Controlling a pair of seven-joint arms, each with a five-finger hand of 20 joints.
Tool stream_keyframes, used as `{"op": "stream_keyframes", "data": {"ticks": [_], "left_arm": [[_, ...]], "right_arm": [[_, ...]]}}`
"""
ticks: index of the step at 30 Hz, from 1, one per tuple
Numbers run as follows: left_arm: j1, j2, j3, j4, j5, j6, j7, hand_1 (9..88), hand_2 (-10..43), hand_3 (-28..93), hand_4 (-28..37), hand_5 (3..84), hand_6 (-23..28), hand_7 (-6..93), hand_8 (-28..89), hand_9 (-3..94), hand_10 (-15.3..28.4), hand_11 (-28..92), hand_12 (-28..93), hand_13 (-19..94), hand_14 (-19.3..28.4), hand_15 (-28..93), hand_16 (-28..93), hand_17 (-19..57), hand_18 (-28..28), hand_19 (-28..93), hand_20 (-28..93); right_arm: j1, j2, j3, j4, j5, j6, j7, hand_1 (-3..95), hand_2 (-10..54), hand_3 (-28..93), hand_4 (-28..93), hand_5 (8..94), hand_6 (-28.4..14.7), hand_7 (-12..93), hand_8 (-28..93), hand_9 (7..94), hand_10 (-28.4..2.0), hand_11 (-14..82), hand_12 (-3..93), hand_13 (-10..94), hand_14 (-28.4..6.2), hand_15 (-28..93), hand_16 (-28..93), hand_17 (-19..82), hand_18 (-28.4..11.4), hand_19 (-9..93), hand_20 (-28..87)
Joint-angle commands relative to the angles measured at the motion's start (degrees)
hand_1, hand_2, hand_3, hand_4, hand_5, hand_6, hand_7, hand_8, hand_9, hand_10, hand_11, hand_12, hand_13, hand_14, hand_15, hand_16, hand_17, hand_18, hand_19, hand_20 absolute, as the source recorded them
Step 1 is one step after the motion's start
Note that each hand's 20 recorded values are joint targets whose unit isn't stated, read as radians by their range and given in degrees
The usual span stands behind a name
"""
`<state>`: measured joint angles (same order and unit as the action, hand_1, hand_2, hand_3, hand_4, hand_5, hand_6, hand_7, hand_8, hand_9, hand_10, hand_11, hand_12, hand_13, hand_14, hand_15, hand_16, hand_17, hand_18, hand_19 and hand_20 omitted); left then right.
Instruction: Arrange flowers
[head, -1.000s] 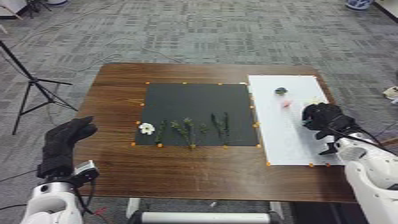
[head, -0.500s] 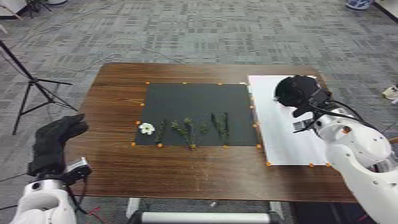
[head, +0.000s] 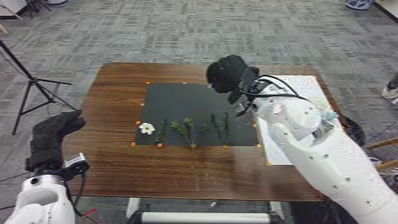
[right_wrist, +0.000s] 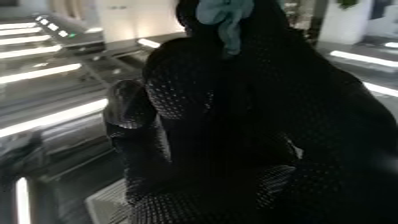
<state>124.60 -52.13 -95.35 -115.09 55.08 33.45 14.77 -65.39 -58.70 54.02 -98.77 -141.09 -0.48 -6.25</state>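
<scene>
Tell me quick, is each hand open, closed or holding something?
Left hand: nearly closed, empty.
Right hand: can't tell whether it's open, closed or gripping that bluish thing.

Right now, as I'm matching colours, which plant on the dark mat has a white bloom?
The white flower at the left end of the row on the dark mat; the green stems to its right show no white bloom.

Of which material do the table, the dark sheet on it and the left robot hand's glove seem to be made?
The table looks like brown wood, perhaps laminate, with streaky grain. The dark sheet seems matte paper or board, flat, without shine. The left robot hand seems covered in dull black fabric, soft in outline.
</scene>
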Motion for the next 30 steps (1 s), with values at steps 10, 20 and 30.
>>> {"op": "stream_keyframes", "data": {"ticks": [10, 20, 30], "left_arm": [[-2.0, 0.04, 1.98, 0.02, 0.75, -1.90, -2.01, 28.9, 13.4, 68, -25.3, 57.4, 3.0, 18.6, -8, 56.1, 14.7, 28, 14, 46, 18.6, 31, -4, 10.3, 11.9, 10, 19], [-3.2, 0.26, 2.83, 0.34, 0.90, -2.99, -2.90, 28.8, 13.8, 68, -25.2, 57.5, 2.7, 18.7, -9, 56.0, 14.8, 28, 14, 46, 18.7, 31, -4, 10.0, 12.0, 10, 19], [-3.9, 0.33, 3.14, 0.48, 0.83, -3.79, -2.60, 28.7, 14.1, 67, -25.1, 57.3, 2.4, 19.1, -9, 55.7, 14.5, 28, 14, 46, 18.4, 30, -4, 9.8, 12.0, 10, 19]], "right_arm": [[-0.3, -19.6, -0.2, 12.3, -8.5, -7.1, -1.5, 59.0, -9.5, 66, -23, 78.3, 3.6, 29, 5, 88.0, -8.8, 8.8, 41.4, 80, -6.7, 59, 34, 41, -21.8, 84, 57], [-1.4, -26.2, 0.4, 18.2, -12.0, -4.2, 0.6, 58.3, -9.5, 67, -23, 79.3, 4.0, 28, 4, 88.4, -8.1, 6.7, 38.2, 80, -6.9, 59, 35, 41, -21.9, 84, 57], [-1.9, -30.5, 0.9, 20.3, -16.5, -6.2, 3.1, 57.9, -9.5, 67, -24, 79.4, 4.4, 28, 4, 88.1, -7.6, 6.0, 36.9, 79, -7.0, 58, 35, 40, -22.1, 83, 57]]}}
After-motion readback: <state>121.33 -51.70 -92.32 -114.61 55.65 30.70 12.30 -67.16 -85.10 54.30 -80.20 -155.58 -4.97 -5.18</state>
